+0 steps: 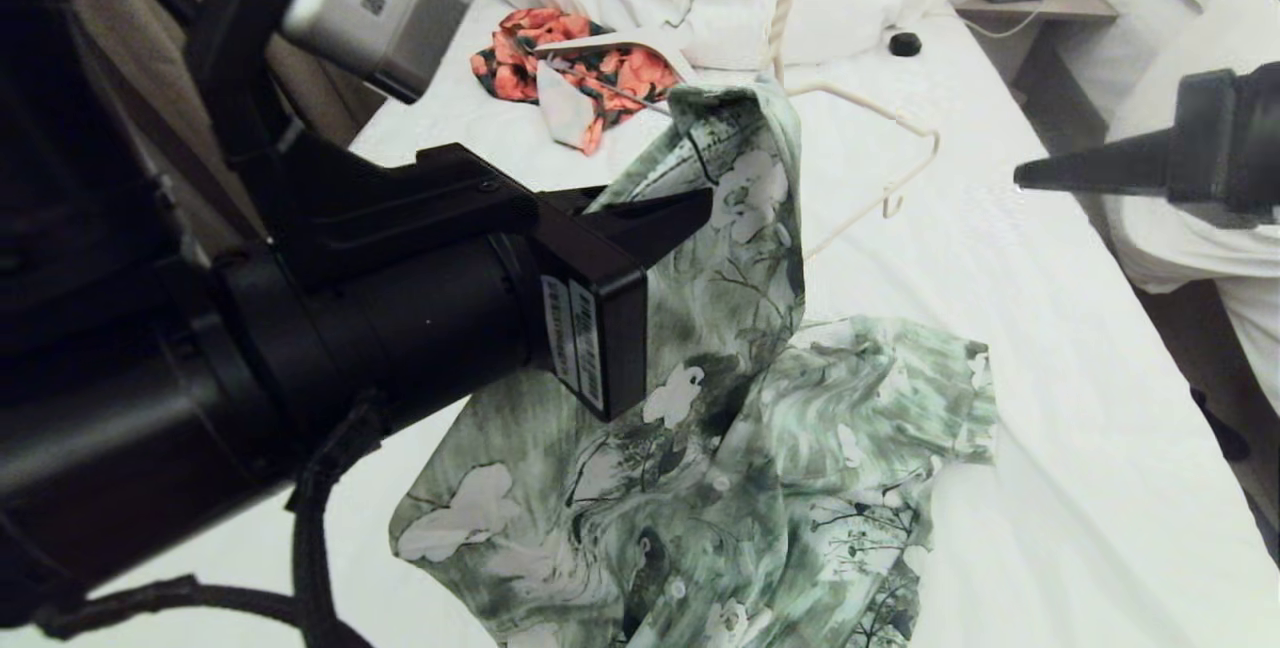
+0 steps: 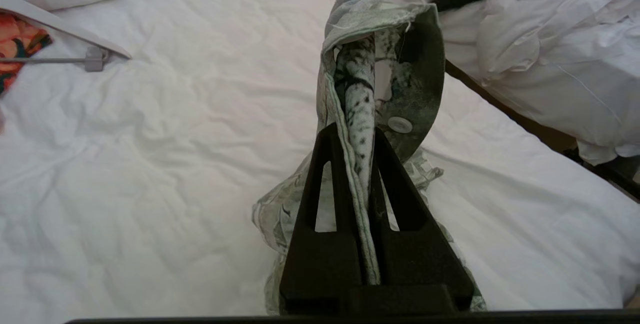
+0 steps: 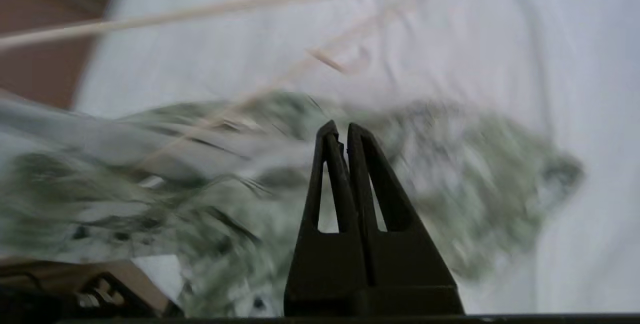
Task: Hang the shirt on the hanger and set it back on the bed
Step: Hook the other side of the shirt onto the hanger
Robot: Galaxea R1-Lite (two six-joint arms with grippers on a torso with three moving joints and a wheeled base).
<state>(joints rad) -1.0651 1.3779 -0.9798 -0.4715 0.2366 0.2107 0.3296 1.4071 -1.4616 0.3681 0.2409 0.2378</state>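
white bed point(image 1: 1010, 348): our left gripper point(image 2: 356, 136) clamps shirt point(image 1: 740, 428) collar aloft; right gripper point(image 3: 340, 131) closed, empty. we should keep collar taut, thread hanger point(image 1: 880, 163) slowly.

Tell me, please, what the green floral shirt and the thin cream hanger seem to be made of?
The shirt looks like thin, soft woven fabric with a matte print: it drapes and creases limply from the left gripper. The hanger looks like slim wire with a smooth cream coating, possibly plastic; its bends are tight and thin.

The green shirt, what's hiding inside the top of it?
The cream hanger pokes out beside the shirt. Its other half is covered by cloth.
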